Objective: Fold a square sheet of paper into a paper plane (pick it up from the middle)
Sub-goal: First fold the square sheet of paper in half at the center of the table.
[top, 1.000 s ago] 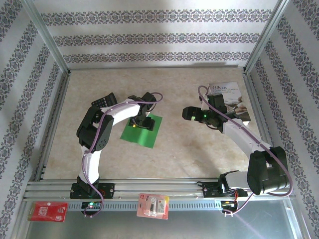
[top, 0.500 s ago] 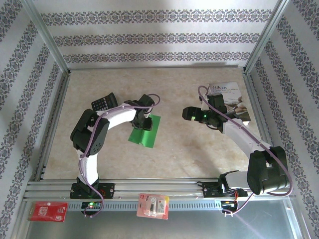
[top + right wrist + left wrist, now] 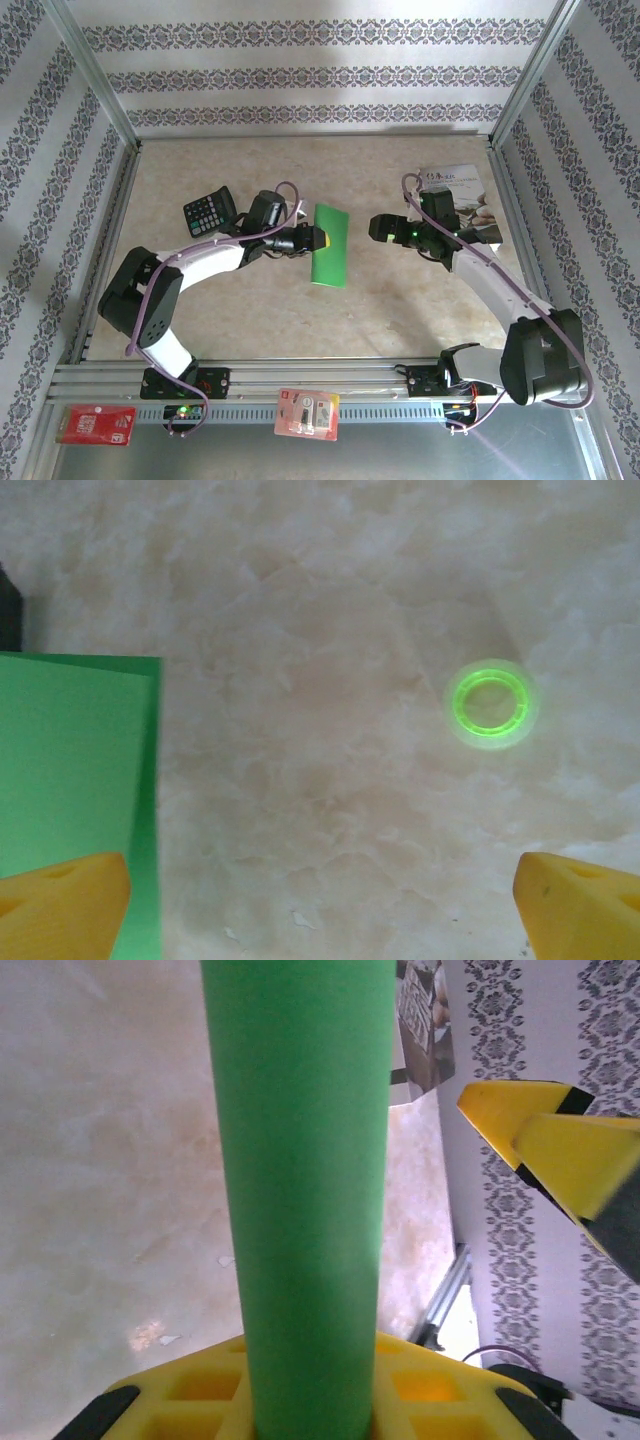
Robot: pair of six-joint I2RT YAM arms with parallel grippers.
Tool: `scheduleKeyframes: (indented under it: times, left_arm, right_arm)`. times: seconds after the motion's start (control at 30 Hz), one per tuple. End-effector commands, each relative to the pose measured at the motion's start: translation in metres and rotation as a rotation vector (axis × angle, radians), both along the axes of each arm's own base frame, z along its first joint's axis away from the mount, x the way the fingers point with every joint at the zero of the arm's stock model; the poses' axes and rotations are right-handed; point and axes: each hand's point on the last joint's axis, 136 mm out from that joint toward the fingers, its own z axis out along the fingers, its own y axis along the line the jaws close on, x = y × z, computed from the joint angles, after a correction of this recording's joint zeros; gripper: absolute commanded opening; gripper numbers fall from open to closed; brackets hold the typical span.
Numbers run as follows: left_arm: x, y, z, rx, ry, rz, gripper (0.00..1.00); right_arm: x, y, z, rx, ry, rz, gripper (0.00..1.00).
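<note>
Holding the sheet [image 3: 332,250] by its middle, my left claw [image 3: 316,240] hangs to the right of the calculator [image 3: 209,210], its fingers pinched on the green paper. From the left wrist the sheet [image 3: 300,1160] runs straight up from between the yellow fingers as one narrow bowed band, with the table [image 3: 400,310] showing past it, so I judge it lifted off the surface. My right claw [image 3: 378,228] waits farther right of the calculator, just past the sheet and apart from it, fingers spread wide and holding nothing; from its own wrist the sheet [image 3: 75,750] sits by one yellow finger. A small green ring [image 3: 490,705] of light shows on the table; where it sits from the calculator I cannot tell. As for progress, I read the pick-up from the middle as done. The sheet looks narrower than a square, but whether that is a true centre crease or only paper drooping over the pinch I cannot tell, and no pointed nose or wing fold shows. So nearly all the folding is left: centre crease if not made, nose corners, wings.
</note>
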Motion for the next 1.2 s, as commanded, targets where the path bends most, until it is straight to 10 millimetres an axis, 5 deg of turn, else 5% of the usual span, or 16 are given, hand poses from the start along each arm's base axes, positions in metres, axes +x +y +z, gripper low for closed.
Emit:
scheduleKeyframes:
  times: [0.0, 0.3, 0.47, 0.8, 1.17]
  left_arm:
    - [-0.001, -0.006, -0.009, -0.108, 0.078, -0.003, 0.23]
    - [-0.015, 0.011, -0.075, 0.038, 0.154, -0.016, 0.25]
    - [-0.021, 0.023, -0.098, 0.115, 0.174, -0.015, 0.27]
    - [-0.022, 0.041, -0.121, 0.240, 0.170, 0.016, 0.34]
    - [-0.025, 0.051, -0.131, 0.302, 0.172, 0.032, 0.37]
  right_arm:
    - [-0.003, 0.017, 0.005, 0.006, -0.014, 0.063, 0.98]
    - [-0.024, 0.059, -0.022, 0.087, 0.072, 0.175, 0.96]
    - [-0.029, 0.077, -0.037, 0.145, 0.111, 0.186, 0.86]
    - [-0.025, 0.114, -0.067, 0.180, 0.166, 0.215, 0.50]
    - [-0.006, 0.133, -0.093, 0.153, 0.206, 0.225, 0.32]
